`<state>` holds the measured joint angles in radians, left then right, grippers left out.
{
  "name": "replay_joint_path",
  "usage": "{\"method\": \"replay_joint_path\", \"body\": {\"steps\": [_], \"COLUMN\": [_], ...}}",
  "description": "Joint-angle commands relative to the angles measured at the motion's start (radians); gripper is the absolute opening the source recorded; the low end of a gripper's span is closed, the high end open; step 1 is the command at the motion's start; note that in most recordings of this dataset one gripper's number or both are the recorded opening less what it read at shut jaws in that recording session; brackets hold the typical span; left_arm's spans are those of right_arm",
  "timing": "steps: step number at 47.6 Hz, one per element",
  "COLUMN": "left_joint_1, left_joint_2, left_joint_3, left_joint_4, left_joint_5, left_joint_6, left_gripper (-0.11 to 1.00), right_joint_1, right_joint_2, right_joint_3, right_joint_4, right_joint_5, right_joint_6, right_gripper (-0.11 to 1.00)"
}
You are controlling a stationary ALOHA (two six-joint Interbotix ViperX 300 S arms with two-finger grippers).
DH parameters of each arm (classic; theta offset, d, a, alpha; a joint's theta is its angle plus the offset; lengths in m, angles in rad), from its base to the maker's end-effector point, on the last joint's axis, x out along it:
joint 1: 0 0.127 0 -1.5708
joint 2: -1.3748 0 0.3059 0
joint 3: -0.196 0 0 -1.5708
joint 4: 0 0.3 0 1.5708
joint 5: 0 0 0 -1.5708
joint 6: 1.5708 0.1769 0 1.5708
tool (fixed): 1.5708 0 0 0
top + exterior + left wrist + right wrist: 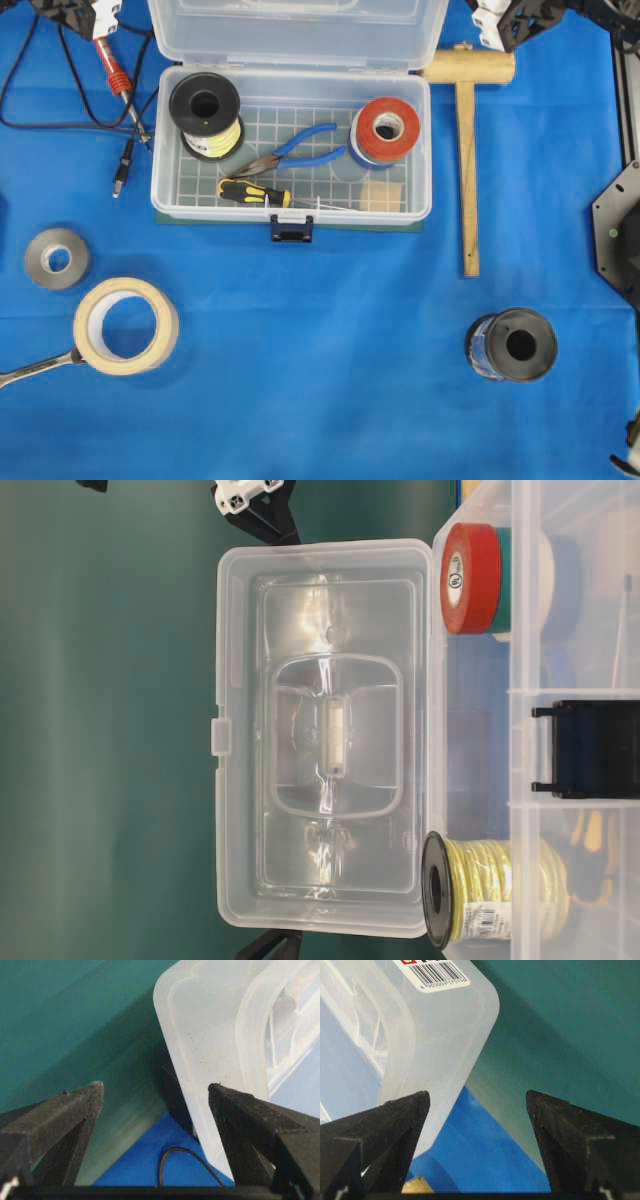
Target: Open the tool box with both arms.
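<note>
Two grippers, left gripper [156,1091] and right gripper [477,1099], are held jaws apart beside the tool box [290,195], lid raised.

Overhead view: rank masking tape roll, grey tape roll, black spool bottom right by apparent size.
1. Masking tape roll, clearly largest.
2. Black spool.
3. Grey tape roll, smallest.
The spool's lead over the grey roll is modest; all three sit on the blue cloth, so nearness hardly skews it.
</note>
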<state>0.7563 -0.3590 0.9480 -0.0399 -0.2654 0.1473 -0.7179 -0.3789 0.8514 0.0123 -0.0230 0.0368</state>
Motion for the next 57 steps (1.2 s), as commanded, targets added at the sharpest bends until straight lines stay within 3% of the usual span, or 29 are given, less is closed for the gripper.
{"method": "replay_joint_path", "body": {"steps": [1,18,36,45,57], "left_joint_1": [-0.012,0.054,0.038,-0.075,-0.298], "left_joint_2": [-0.012,-0.091,-0.173,-0.198,-0.282], "left_joint_3": [-0.020,0.049,0.110,0.124,0.167], "left_joint_4": [0.005,0.005,0.005,0.003,0.000], "left_joint_5": [-0.003,0.021,0.041,0.069,0.115], "left_joint_6": [0.003,0.003,-0.011,-0.020,-0.028], "left_gripper": [0.86,0.86,0.86,0.86,0.86], "right_joint_1": [0.006,-0.063,-0.049,0.052,0.298], "right_joint_2": [-0.002,-0.124,-0.207,-0.209,-0.212], "right_joint_3": [-0.015,0.072,0.118,0.124,0.133], "right_joint_4": [-0.002,-0.003,0.005,0.017,0.021], "right_joint_5": [0.005,0.046,0.083,0.084,0.118], "right_joint_6": [0.000,0.000,0.011,0.014,0.034], "right_gripper": [0.83,0.83,0.83,0.83,0.83]}}
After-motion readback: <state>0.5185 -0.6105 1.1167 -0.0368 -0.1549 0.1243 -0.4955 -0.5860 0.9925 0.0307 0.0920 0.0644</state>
